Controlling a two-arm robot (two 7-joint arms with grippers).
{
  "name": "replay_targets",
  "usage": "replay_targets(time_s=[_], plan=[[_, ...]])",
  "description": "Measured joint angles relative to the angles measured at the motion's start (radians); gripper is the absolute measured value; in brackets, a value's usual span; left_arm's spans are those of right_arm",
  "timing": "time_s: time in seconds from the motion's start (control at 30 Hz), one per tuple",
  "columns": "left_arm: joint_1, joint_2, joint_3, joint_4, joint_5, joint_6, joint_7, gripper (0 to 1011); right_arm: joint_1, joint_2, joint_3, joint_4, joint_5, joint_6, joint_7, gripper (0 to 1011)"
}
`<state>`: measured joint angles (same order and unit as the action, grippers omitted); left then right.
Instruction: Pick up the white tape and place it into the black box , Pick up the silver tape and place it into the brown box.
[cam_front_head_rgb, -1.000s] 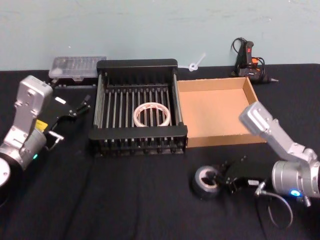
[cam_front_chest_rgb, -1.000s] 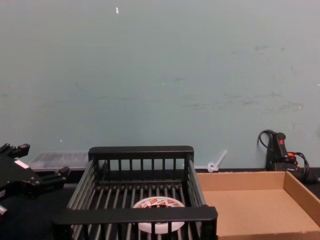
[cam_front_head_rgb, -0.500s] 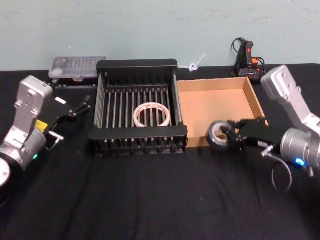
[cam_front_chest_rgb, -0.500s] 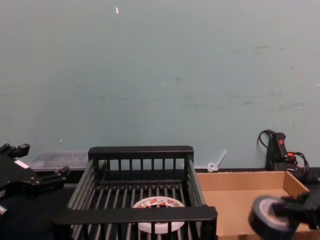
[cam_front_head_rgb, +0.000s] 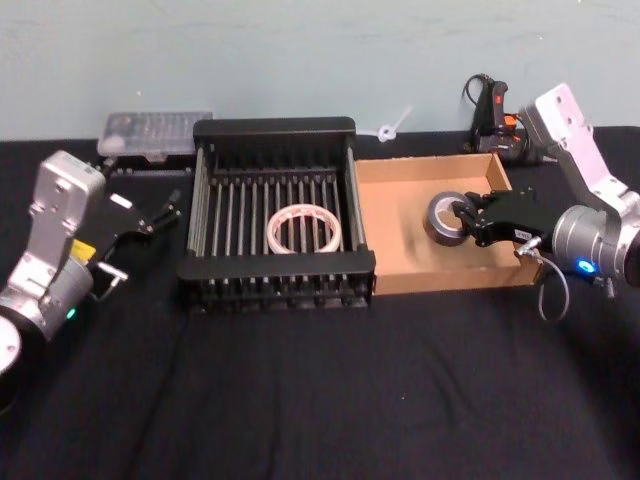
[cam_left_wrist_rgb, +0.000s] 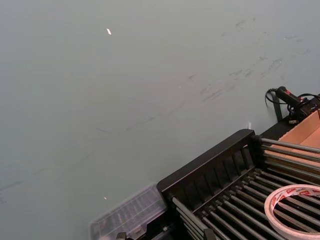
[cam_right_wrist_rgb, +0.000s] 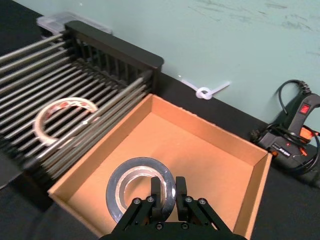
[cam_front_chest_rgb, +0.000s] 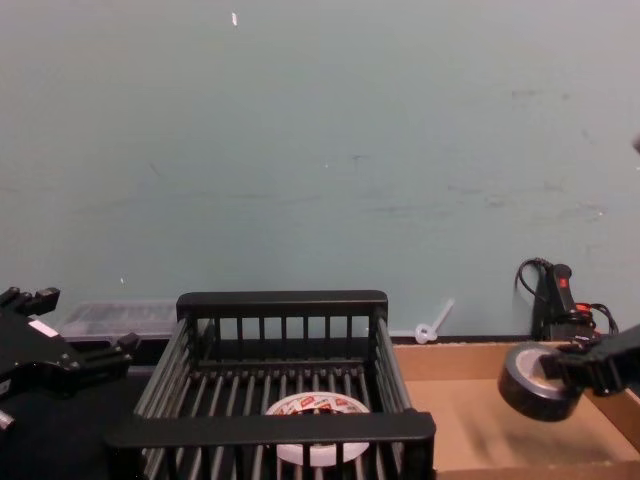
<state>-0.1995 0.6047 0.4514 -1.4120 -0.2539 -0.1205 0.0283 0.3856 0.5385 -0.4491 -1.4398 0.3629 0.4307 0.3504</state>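
Workshop bench: black cloth (cam_front_head_rgb: 300, 400), glue gun (cam_front_head_rgb: 495, 115), parts case (cam_front_head_rgb: 155, 135).

Black-covered tabletop (cam_front_head_rgb: 300, 400), black box (cam_front_head_rgb: 275, 135) beside brown box (cam_front_head_rgb: 440, 278) toward the far edge, clear plastic case (cam_front_head_rgb: 155, 135) far left, glue gun (cam_front_head_rgb: 497, 120) far right

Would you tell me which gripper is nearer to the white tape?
Left. The left gripper sits just outside the black box holding the white tape; the right gripper is over the brown box.

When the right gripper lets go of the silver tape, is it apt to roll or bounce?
Probably not far. The silver tape, pinched in the right gripper, hangs over the brown box, whose low walls should stop any roll. The thick roll looks stiff and likely lands flat.
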Motion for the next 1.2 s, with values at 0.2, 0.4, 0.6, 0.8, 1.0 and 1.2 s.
replay_targets(time_s=[0.2, 0.4, 0.6, 0.8, 1.0, 1.2], plan=[[0.000, 0.000, 0.000, 0.000, 0.000, 0.000, 0.000, 1001, 0.072, -0.044, -0.017, 0.111, -0.039, -0.012, 0.013, 176], [0.000, 0.000, 0.000, 0.000, 0.000, 0.000, 0.000, 1002, 0.120, -0.081, -0.031, 0.203, -0.070, -0.024, 0.023, 176], [0.000, 0.000, 0.000, 0.000, 0.000, 0.000, 0.000, 1001, 0.147, -0.108, -0.036, 0.260, -0.093, -0.033, 0.030, 176], [0.000, 0.000, 0.000, 0.000, 0.000, 0.000, 0.000, 1001, 0.149, -0.110, -0.036, 0.263, -0.097, -0.035, 0.031, 176], [0.000, 0.000, 0.000, 0.000, 0.000, 0.000, 0.000, 1001, 0.145, -0.107, -0.036, 0.257, -0.094, -0.034, 0.031, 176], [0.000, 0.000, 0.000, 0.000, 0.000, 0.000, 0.000, 1001, 0.144, -0.105, -0.036, 0.254, -0.091, -0.033, 0.030, 188]])
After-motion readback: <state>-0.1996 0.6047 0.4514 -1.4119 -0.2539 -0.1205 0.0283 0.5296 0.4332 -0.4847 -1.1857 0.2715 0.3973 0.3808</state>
